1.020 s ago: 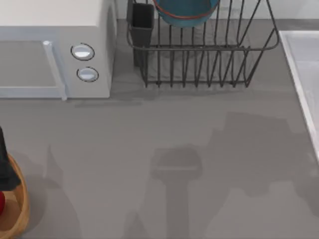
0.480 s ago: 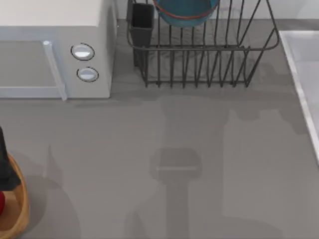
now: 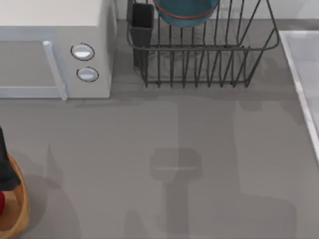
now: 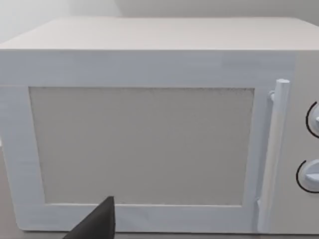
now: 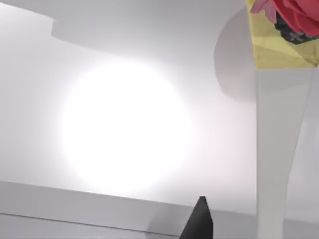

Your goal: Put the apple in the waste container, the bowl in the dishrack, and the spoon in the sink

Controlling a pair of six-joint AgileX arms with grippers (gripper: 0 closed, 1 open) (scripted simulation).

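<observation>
Overhead, grey bench (image 3: 199, 149): white microwave (image 3: 55, 50) far-left corner, dishrack (image 3: 199, 55) with bowl (image 3: 185, 12) far edge, sink (image 3: 304, 74) right edge; tool state cannot tell.

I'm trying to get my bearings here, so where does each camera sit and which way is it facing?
Top view: above the table, looking down on the microwave, dishrack holding the bowl, sink, waste container.
Left wrist view: faces the microwave door, a dark fingertip low in frame.
Right wrist view: faces down into the bright white sink, one dark fingertip showing.
Shared: the microwave, in top and left wrist views; the sink, in top and right wrist views.
</observation>
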